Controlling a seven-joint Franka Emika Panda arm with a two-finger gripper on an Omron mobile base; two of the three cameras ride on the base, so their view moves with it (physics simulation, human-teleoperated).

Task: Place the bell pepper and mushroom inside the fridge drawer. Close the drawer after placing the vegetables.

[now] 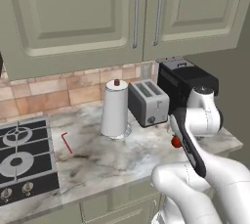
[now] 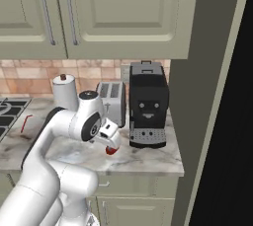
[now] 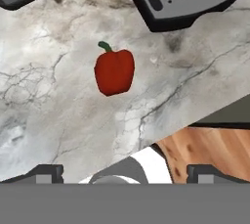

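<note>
Glossy red bell pepper (image 3: 114,71) with a green stem lying on the veined marble countertop (image 3: 58,115) near its front edge, before the black coffee machine (image 2: 147,104), gripper (image 3: 125,171) overhead, fingers spread wide, holding nothing, boxy steel toaster (image 1: 148,101) behind.

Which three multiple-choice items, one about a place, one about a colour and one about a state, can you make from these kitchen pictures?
1. Where does the bell pepper lie?
A. on the marble counter
B. on the stove
C. inside the toaster

2. What colour is the coffee machine?
A. white
B. black
C. red

3. How is the tool now?
A. shut on the pepper
B. shut on nothing
C. open, holding nothing

Answers:
1 A, the hand view shows it on bare marble.
2 B, its body is dark beside the silver toaster.
3 C, its fingertips stand wide apart and the pepper lies clear of them.
</note>
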